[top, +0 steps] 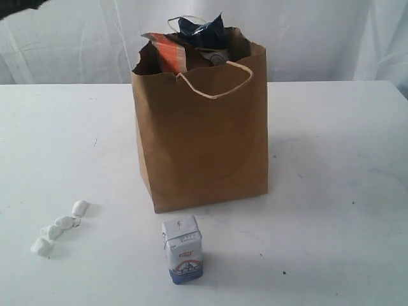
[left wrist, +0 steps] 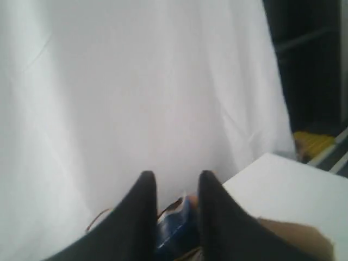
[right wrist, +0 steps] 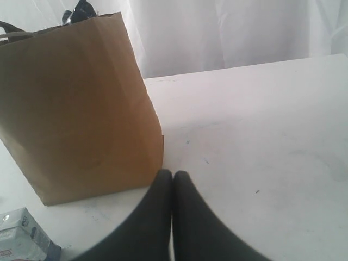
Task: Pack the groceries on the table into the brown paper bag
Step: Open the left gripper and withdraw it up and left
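Now my left tool (left wrist: pixel 176 176), jaws apart above the bag (top: pixel 204 146), is well clear of the carton (top: pixel 183 248); right tool (right wrist: pixel 173 176) closed.

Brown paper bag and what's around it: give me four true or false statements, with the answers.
1. The small white-blue carton stands upright on the table, in front of the brown paper bag. True.
2. The white wrapped sweets are inside the bag. False: they lie on the table, off to the bag's left in the exterior view.
3. The right gripper is shut and holds nothing. True.
4. The bag lies on its side. False: it stands upright, with an orange-labelled pouch poking out of its top.
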You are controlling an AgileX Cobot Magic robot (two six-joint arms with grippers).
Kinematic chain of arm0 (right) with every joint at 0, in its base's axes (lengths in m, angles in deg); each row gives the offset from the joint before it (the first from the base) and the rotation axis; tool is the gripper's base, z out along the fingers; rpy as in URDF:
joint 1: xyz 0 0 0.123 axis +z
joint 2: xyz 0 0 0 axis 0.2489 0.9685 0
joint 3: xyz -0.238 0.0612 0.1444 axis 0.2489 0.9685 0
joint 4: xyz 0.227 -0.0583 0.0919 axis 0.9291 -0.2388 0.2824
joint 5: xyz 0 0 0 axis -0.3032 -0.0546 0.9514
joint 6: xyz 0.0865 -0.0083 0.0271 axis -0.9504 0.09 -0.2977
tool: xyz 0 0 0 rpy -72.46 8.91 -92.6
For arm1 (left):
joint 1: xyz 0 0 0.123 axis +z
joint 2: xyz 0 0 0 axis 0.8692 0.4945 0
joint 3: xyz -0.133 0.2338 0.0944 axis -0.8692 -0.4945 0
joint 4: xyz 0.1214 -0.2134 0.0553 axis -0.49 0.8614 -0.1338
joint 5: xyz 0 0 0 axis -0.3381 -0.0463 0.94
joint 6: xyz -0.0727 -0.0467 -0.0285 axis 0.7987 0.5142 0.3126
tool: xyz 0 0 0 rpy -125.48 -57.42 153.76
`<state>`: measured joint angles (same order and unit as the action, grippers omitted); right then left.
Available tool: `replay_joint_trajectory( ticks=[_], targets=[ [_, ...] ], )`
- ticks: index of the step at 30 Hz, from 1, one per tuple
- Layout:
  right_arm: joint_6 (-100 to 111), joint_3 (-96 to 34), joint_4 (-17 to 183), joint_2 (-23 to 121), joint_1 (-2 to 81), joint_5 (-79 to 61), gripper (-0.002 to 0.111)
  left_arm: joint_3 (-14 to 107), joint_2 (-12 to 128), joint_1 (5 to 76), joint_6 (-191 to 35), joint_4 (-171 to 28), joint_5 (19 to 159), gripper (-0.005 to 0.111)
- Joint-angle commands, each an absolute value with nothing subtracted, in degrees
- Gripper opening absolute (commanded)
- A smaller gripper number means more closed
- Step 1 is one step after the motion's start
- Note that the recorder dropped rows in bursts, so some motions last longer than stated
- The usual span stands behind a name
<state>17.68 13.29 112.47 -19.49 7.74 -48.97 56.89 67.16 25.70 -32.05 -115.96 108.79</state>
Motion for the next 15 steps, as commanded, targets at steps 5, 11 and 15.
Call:
replay_joint_trajectory(
  ticks=[5,11,15],
  targets=[
    [17.8,13.6,112.7,-19.7,7.5,-48.9,0.0,57.2,56.8,25.4,-32.0,-117.5,77.9,0.0],
    [17.8,13.6,112.7,-19.7,7.5,-48.9,0.0,57.1,52.0,25.4,-39.4,-117.6,58.6,0.0],
    [17.8,13.6,112.7,-19.7,7.5,-48.9,0.0,53.6,48.6,26.5,-45.0,-118.3,52.5,0.0]
  ],
)
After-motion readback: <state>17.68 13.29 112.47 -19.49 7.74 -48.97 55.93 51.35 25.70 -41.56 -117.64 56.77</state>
